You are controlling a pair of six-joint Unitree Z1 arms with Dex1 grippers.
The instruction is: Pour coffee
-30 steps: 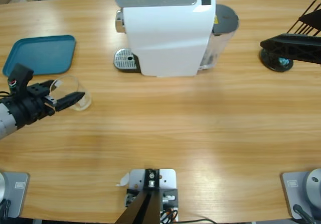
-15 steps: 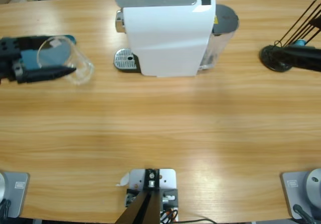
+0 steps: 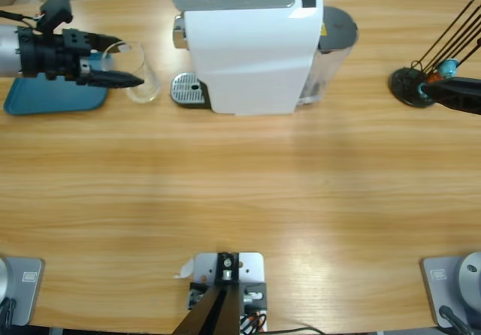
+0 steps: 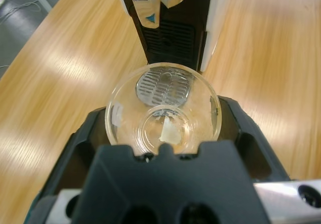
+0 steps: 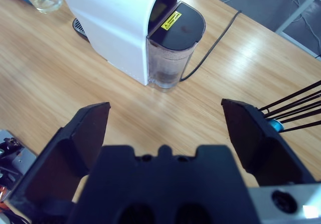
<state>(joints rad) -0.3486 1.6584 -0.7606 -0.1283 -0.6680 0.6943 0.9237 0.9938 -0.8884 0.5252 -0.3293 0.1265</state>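
My left pincer grips the clear glass upright so nothing spills; the drip grate lies just ahead, under the coffee machine; I see no coffee; my right pincer gapes, empty.

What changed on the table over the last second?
The left gripper, shut on the clear glass cup, carried it from the table's left edge up and rightward, to beside the white coffee machine's metal drip tray. The teal tray and machine stayed put.
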